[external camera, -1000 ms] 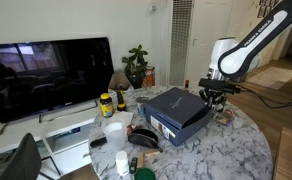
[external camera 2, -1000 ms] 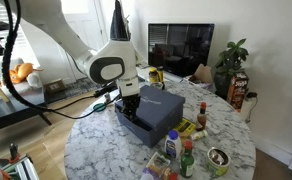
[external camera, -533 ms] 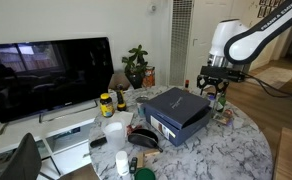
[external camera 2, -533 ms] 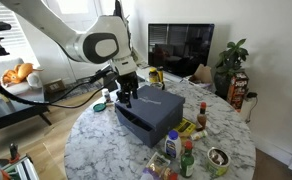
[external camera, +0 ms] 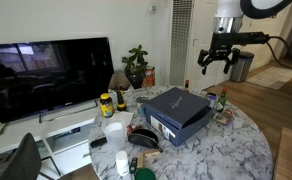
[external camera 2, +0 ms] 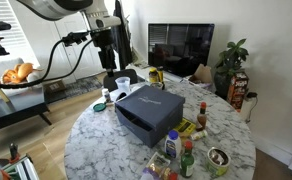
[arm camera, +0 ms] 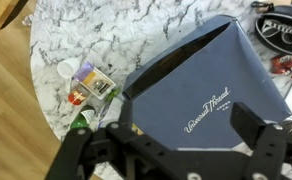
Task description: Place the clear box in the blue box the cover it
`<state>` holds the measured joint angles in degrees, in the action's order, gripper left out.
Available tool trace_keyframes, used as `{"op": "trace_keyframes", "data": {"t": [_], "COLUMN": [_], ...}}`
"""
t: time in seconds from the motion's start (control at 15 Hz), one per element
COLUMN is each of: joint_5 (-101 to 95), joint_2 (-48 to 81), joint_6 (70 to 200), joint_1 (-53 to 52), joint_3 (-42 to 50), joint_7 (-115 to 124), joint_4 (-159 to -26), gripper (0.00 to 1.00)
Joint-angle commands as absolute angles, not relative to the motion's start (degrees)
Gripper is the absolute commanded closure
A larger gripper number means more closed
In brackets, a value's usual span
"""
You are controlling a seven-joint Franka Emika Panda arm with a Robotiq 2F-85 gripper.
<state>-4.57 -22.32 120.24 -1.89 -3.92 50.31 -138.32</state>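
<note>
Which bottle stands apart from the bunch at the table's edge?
In an exterior view, the red-capped bottle beside the blue box, on the houseplant's side, stands alone; the other bottles crowd together nearest the camera.

matt navy card cover (arm camera: 208,95) on glossy marble table (arm camera: 96,35).

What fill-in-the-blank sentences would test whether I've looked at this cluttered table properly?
The cover sits ___ the blue box. The gripper hangs above the table with its jaws ___ and empty. The round table has a ___-patterned top. Missing words: on; open; marble.
</note>
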Motion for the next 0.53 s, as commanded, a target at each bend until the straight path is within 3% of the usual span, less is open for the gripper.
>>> {"op": "trace_keyframes", "data": {"t": [0.0,0.47], "joint_5": [-2.8,-3.3], "joint_2": [-23.4,-22.9], "joint_6": [113.4,113.2], "joint_1": [-2.7,-1.5], "joint_3": [-5.5,-7.6], "joint_7": [41.7,40.9], "joint_4": [-134.9,-133.7], "gripper": [0.0,0.0]}}
